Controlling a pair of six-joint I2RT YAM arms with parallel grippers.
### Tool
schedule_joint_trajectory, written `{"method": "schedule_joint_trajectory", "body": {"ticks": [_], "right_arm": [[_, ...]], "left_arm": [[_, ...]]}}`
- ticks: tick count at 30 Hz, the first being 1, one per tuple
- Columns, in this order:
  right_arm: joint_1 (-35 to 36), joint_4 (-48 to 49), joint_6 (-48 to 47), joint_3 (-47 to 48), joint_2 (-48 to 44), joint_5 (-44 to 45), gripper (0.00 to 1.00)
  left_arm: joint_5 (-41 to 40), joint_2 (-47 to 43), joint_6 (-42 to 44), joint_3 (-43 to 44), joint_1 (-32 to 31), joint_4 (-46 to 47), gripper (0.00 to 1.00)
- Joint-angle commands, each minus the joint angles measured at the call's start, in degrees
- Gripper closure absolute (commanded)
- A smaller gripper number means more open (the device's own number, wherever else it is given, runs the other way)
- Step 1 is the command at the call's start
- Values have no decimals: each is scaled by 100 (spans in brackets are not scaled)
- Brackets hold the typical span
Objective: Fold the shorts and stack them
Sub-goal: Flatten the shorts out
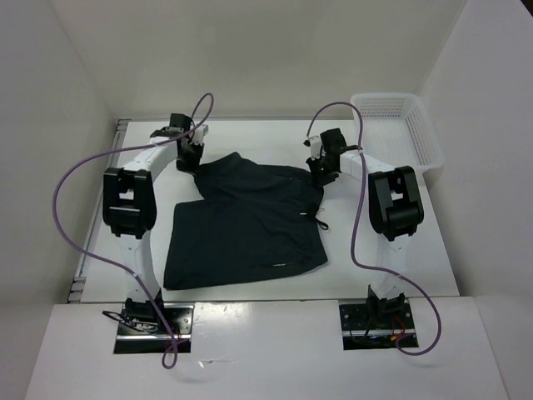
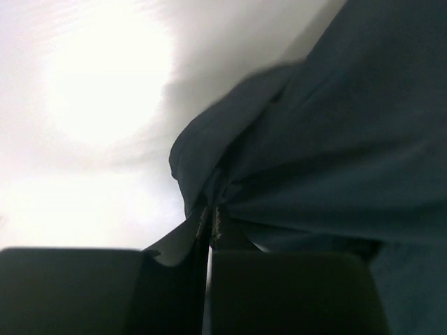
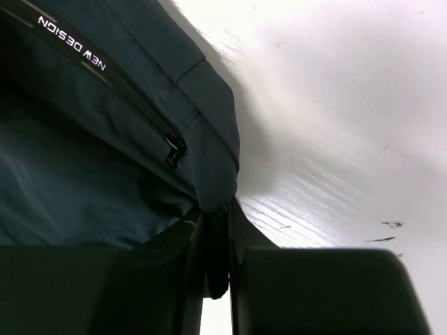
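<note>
Presently the shorts [image 1: 241,225] lie spread at the middle of the white table [image 1: 258,142], between the two arms. The left gripper [image 1: 190,160] is clamped on the far left corner, and its wrist view shows dark cloth pinched between closed fingers [image 2: 199,234]. The right gripper [image 1: 323,173] likewise grasps the far right corner, just beside a zip pull [image 3: 173,149] and a strip lettered "NEW DESIGN". A drawstring [image 1: 319,221] trails at the right edge. A white mesh basket [image 1: 400,125] stands at the far right, apart from the shorts.

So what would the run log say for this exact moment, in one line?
left claw: shut on shorts, far-left corner | right claw: shut on far-right corner | basket: far right, apart
</note>
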Motion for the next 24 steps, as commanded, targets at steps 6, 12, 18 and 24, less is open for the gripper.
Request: {"method": "schedule_joint_trajectory", "body": {"ticks": [6,12,18,24], "right_arm": [[421,119,-336,507,-124,131,87],[1047,119,-636,508,-299,281,88],[1118,119,-821,271,-414,544,90],[1170,119,-1005,271,-414,545,92]], "left_arm": [[-515,-2082,23,-2392,86,-702,77],[-225,-2250,23,-2452,86,-957,30],[459,-1586,23,-302,192,-633,19],[584,119,23,1055,192,-702,19]]}}
